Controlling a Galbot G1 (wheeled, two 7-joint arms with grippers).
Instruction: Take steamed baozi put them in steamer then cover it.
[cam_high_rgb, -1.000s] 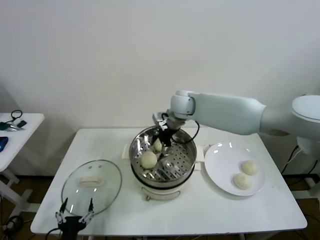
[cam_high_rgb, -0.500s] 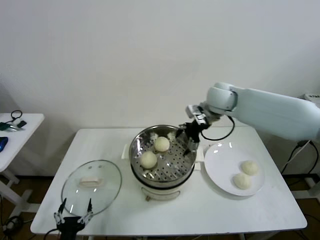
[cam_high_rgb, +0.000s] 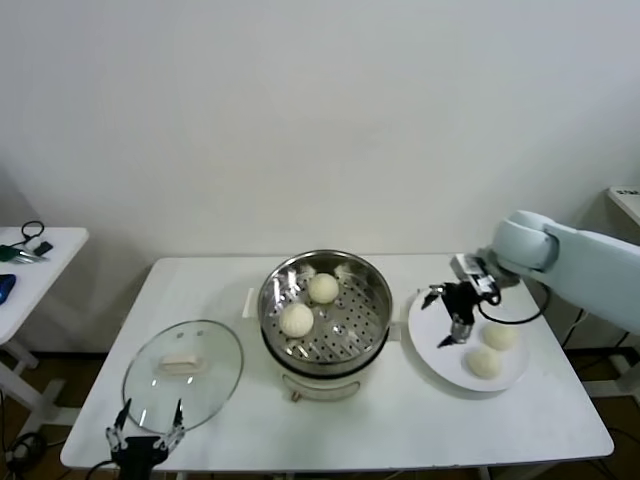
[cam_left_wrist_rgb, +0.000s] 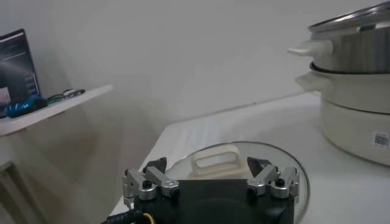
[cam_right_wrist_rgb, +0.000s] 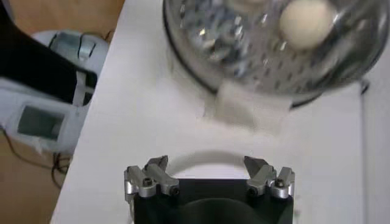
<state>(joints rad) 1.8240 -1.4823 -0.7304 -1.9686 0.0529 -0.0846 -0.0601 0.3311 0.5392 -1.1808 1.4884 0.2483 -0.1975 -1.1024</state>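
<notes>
At the far left a small white side table (cam_high_rgb: 40, 250) carries some dark items that are too small to identify. The main table (cam_high_rgb: 220, 290) is white, flat and smooth, and it stands before a plain pale wall (cam_high_rgb: 300, 110).

The left gripper (cam_high_rgb: 147, 428) waits at the near left edge of the table, with its fingers spread wide and nothing between them. Just beyond it the cover (cam_high_rgb: 184, 373) lies flat on the table: a round disc of clear glass with a thin metal rim and a white rectangular handle in the centre.

In the middle stands the steamer (cam_high_rgb: 375, 290), a round basket of shiny steel with a perforated bottom, on a white pot base. Two baozi (cam_high_rgb: 297, 319), smooth, cream-white and dome-shaped, sit inside it, apart from each other.

To the right a flat white plate (cam_high_rgb: 430, 335) holds two other buns (cam_high_rgb: 485, 362), close together. The right gripper (cam_high_rgb: 448, 315) hovers above the plate, between the steamer and these buns, with its fingers wide open and empty.
</notes>
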